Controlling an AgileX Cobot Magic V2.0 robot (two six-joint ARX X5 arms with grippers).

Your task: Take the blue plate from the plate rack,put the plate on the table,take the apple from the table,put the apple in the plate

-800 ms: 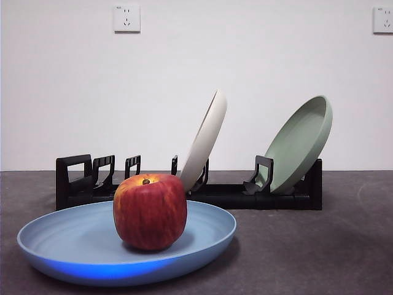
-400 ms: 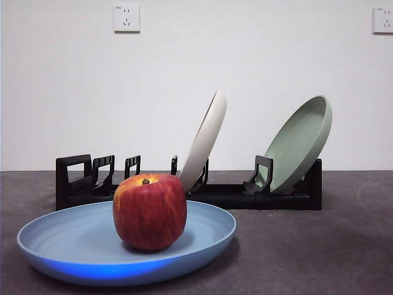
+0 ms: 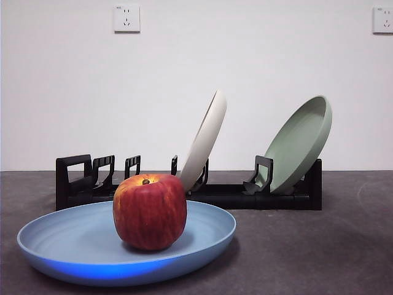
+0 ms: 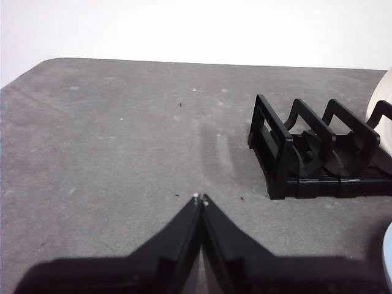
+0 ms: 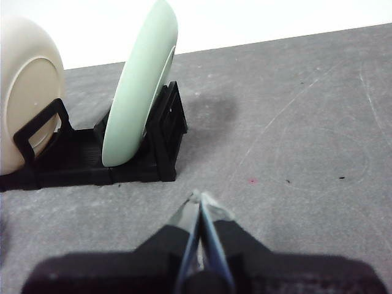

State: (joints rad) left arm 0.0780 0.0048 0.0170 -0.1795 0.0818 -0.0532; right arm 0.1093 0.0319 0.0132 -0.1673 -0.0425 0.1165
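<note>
Plate (image 3: 73,246), the blue one, lies flat on your table (image 3: 319,246), near and left of the rack (image 3: 245,196). Your apple (image 3: 150,211) sits upright on it. Both grippers, left (image 4: 199,198) and right (image 5: 199,197), hover pinched closed, holding nothing.

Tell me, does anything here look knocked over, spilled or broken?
Nothing stands out. The apple sits upright in the blue plate on the table. The cream plate and green plate lean in the plate rack; both grippers hang shut, empty.
</note>
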